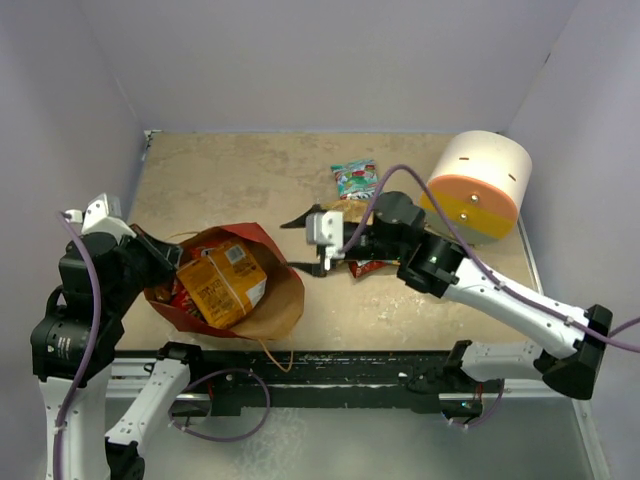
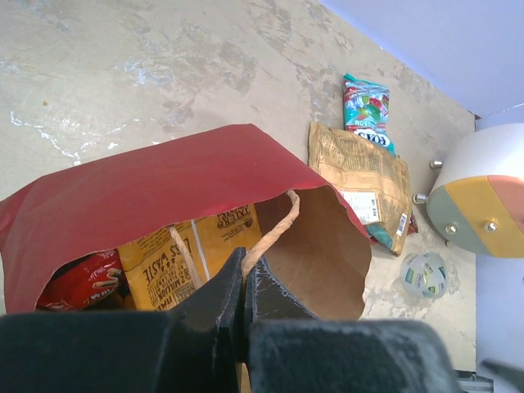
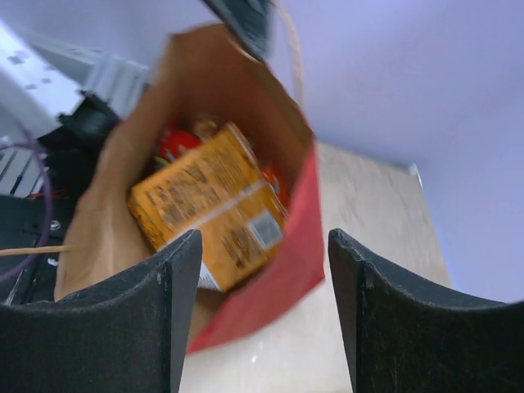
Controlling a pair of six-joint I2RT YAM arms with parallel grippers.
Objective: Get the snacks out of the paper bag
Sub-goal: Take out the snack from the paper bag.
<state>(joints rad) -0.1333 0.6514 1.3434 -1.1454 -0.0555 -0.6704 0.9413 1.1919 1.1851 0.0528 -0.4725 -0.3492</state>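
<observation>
Paper bag (image 1: 272,312) is held up by its handle, tilted, near the front edge of the table (image 1: 230,175), red outside and brown inside, its mouth gaping toward the right arm. The left gripper (image 1: 160,262) is clamped fully closed on the bag's string handle. Inside, several snacks show: an orange packet (image 1: 222,285) on top and red packets (image 1: 183,297) tucked around it. Just beyond the mouth, the right gripper (image 1: 308,245) hangs with its fingers spread wide and nothing between them, pointed at the opening. Under that arm's wrist a tan packet (image 2: 364,172) rests over a teal-green packet (image 2: 383,236), with a small tape roll (image 2: 424,273) just beside them. Farther back lies a multicoloured candy pack (image 1: 354,178), and to its right stands a white cylinder (image 1: 480,185) with an orange-yellow band.
</observation>
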